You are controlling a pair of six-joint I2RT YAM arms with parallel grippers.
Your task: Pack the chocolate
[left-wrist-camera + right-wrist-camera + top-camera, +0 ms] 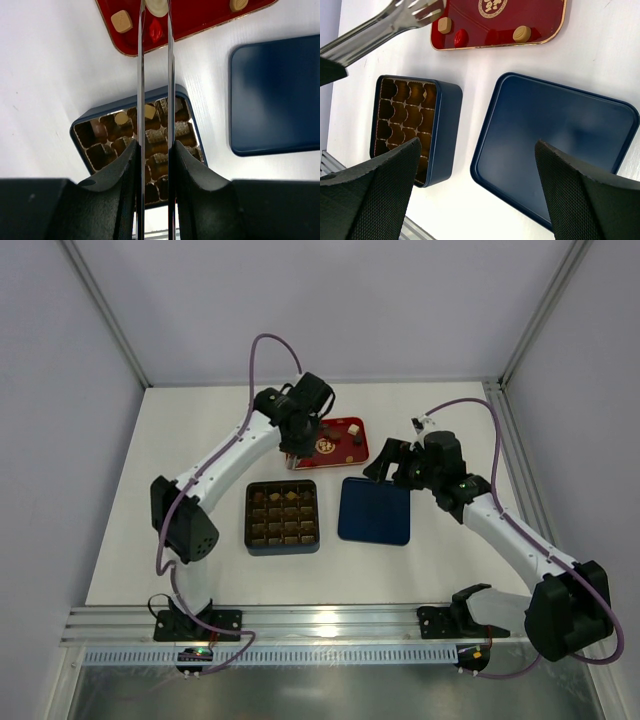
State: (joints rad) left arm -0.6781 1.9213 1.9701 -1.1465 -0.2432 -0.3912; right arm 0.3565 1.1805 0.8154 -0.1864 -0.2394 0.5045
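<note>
On the red tray at the tabletop's far side lies loose chocolate: cream round, tan cube, tan round. Left tool is clamped on tongs that run straight ahead to the tray. The cream round sits between their tips, cube just beside. Pinched or not, can't tell. The part-filled box is under the tongs. Right tool hangs wide apart, empty, over the blue lid; the left arm is nearer the tray.
</note>
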